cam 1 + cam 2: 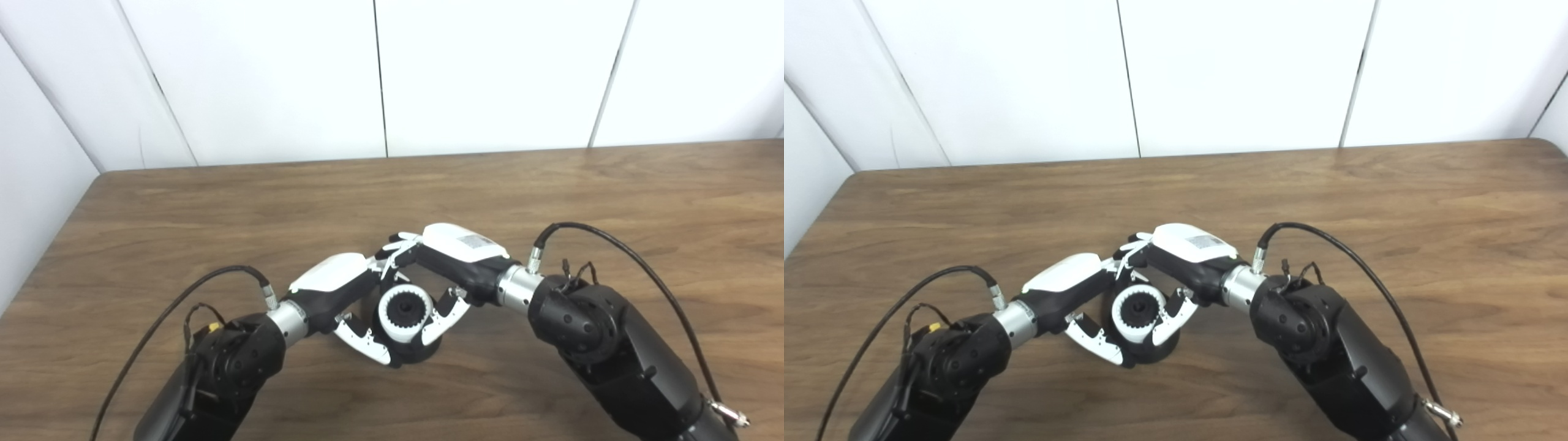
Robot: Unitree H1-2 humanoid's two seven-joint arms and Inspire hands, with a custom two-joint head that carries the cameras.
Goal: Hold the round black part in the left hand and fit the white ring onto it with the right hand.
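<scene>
Left hand point(343, 291) grips the round black part point(416, 350) steady on the table point(184, 214); right hand point(456, 254) clasps the white ring point(392, 318), pressing it on.

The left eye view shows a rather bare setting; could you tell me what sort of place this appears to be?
Probably a lab or test bench rather than a home or factory line: a bare wooden table, plain white wall panels behind it, and only the white ring on the round black part.

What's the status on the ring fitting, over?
Left robot hand holding round black part. Right robot hand on white ring, ring sitting on the part. Nothing else on the table.
</scene>
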